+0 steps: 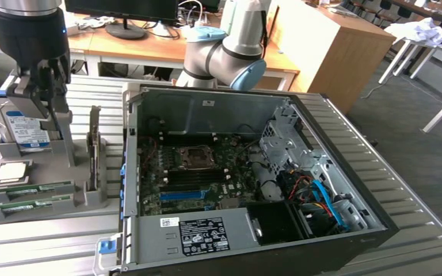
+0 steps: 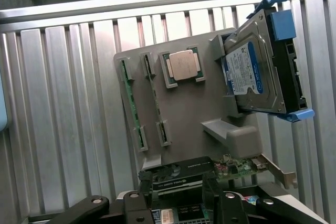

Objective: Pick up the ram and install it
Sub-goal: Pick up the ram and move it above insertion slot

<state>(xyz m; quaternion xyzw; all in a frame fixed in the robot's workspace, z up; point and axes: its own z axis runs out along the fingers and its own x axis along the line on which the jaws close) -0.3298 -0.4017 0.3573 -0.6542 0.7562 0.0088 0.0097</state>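
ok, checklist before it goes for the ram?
1. Gripper open and empty: ok.
2. Both ram sticks seated in the grey holder: ok.
3. Gripper lined up over a ram stick: not ok, it hangs nearer the graphics card and hard drive.
4. Computer case open, motherboard exposed: ok.
5. Memory slots free, latches open: cannot tell.

The gripper [image 1: 43,99], fingers spread, hangs over the grey tray [image 1: 96,198] by the hard drive [image 1: 23,131], while the ram [image 1: 34,188] lies slotted near the open computer case [image 1: 205,112].
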